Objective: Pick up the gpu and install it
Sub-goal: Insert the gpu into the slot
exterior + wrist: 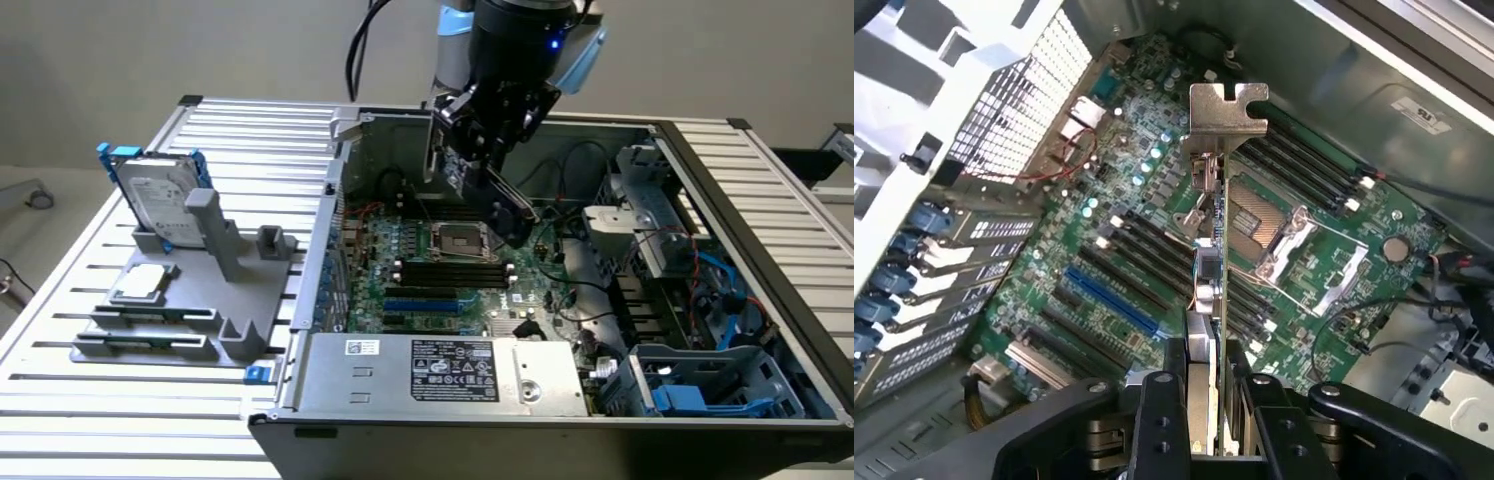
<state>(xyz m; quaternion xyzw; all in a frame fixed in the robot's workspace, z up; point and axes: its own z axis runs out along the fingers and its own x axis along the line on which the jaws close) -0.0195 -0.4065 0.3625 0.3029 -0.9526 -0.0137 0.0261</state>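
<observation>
In the wrist view the gripper (1204,405) is clamped on the gpu (1211,290), seen edge-on. Its silver bracket (1226,110) sits farthest from the fingers, above the motherboard (1144,190) and beside the CPU socket (1294,240). The exterior view gives the card's pose: held tilted above the board inside the open case (534,445). At nine o'clock from the case, a grey stand (174,330) carries the hard drive (158,200).

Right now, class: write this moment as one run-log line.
gripper: shut on gpu | gpu: held above motherboard, not seated | drive: on stand outside case
</observation>
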